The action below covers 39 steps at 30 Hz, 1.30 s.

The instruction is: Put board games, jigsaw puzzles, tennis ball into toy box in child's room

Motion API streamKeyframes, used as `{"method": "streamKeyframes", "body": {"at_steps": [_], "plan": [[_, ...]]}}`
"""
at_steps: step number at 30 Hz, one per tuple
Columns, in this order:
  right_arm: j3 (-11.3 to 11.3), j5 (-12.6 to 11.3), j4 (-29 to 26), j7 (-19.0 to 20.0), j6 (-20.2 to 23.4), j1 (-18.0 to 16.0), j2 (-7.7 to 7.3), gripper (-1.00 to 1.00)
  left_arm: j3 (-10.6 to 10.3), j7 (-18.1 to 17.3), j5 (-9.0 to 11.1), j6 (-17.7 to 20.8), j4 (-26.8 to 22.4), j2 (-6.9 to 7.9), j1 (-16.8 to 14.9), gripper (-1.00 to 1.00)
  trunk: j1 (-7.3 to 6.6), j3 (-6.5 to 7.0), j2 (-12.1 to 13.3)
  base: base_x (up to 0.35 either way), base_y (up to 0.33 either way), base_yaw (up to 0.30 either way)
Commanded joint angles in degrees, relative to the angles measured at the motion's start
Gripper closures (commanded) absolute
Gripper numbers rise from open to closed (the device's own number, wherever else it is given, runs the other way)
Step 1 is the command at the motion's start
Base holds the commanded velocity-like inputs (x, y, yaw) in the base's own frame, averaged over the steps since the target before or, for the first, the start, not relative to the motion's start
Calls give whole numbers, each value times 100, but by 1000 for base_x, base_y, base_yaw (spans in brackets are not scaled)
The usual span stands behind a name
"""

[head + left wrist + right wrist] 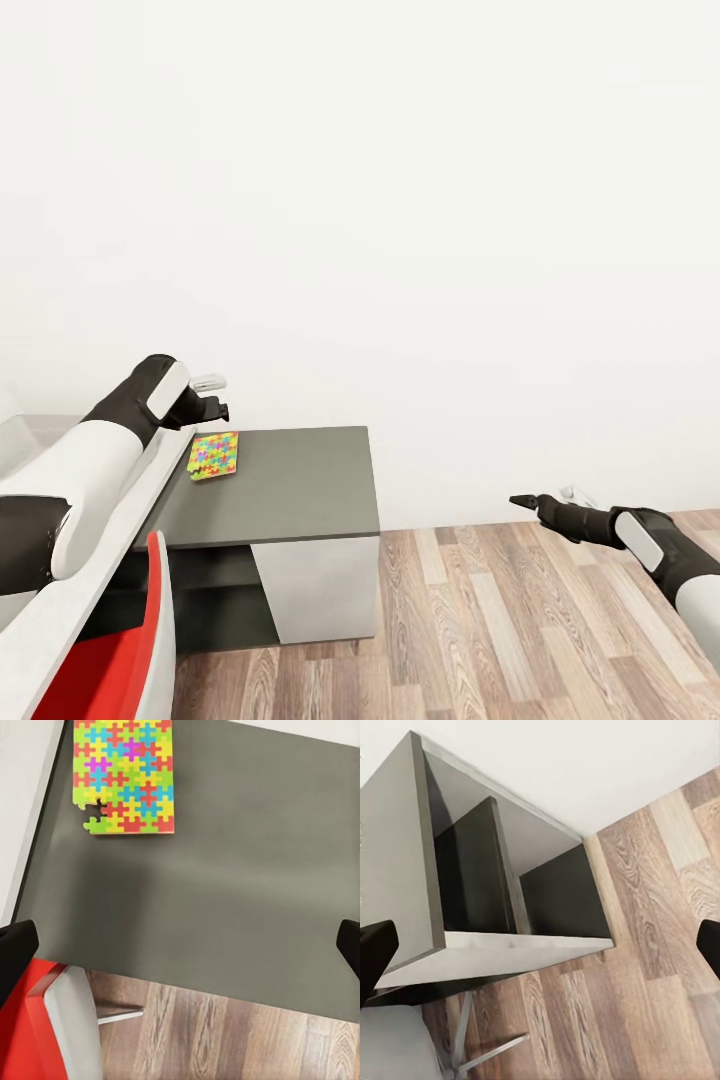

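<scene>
One jigsaw puzzle (214, 455) (124, 776), a thin sheet of yellow, green, pink, blue and orange pieces, lies flat on the table's dark grey top (290, 480) (210, 885) near its back left corner. My left gripper (212, 398) (180, 952) hovers open high above and in front of the puzzle, with nothing between its fingers. Off the table's right end, my right gripper (522, 501) (540, 952) hangs open and empty over the wood floor. The board games, tennis ball, toy box and bed are out of view.
A red chair (110, 650) (30, 1035) stands close against the table's front left. A pale slanted panel (120, 530) borders the dark top. Below the top are open shelves (480, 870). A white wall runs behind, with wood-plank floor (520, 620) to the right.
</scene>
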Motion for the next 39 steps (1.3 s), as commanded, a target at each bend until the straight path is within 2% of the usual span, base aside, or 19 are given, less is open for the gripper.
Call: {"method": "streamKeyframes", "body": {"at_steps": [1,3,7,10,14,29,32,33,36,39], "plan": [[27,-18,-2,57,16,-6,-18,-100,-45,41,61,14,-5,7,-6,-100,4,-13,-13,0,0,0],[27,-18,-2,151,15,-5,-50,-100,-43,41,61,14,-5,7,-6,-100,4,-13,-13,0,0,0],[32,-14,-2,765,-16,13,-229,-100,-43,41,61,14,-6,8,-6,-100,4,-13,-13,0,0,0],[34,-5,-11,1409,-70,139,-378,-100,-39,41,61,14,-7,8,-6,-100,4,-13,-13,0,0,0],[39,-1,-36,1804,-218,300,-458,-100,-37,47,61,18,-55,5,-6,-100,4,-13,-13,0,0,0],[46,0,-66,2020,-274,364,-494,-100,-46,55,61,23,-122,-1,-6,-100,4,-13,-13,0,0,0],[51,0,-82,2169,-263,364,-495,-100,-51,56,61,23,-122,-1,-6,-100,4,-13,-13,0,0,0],[52,0,-93,2441,-264,364,-501,-100,-48,54,61,23,-122,-1,-6,-100,4,-13,-13,0,0,0],[53,0,-98,2729,-266,366,-510,-100,-47,55,61,23,-122,-1,-6,-100,4,-13,-13,0,0,0],[60,1,-188,3238,-276,372,-524,-100,-46,53,61,23,-124,-1,-6,-100,4,-13,-13,0,0,0]]}}
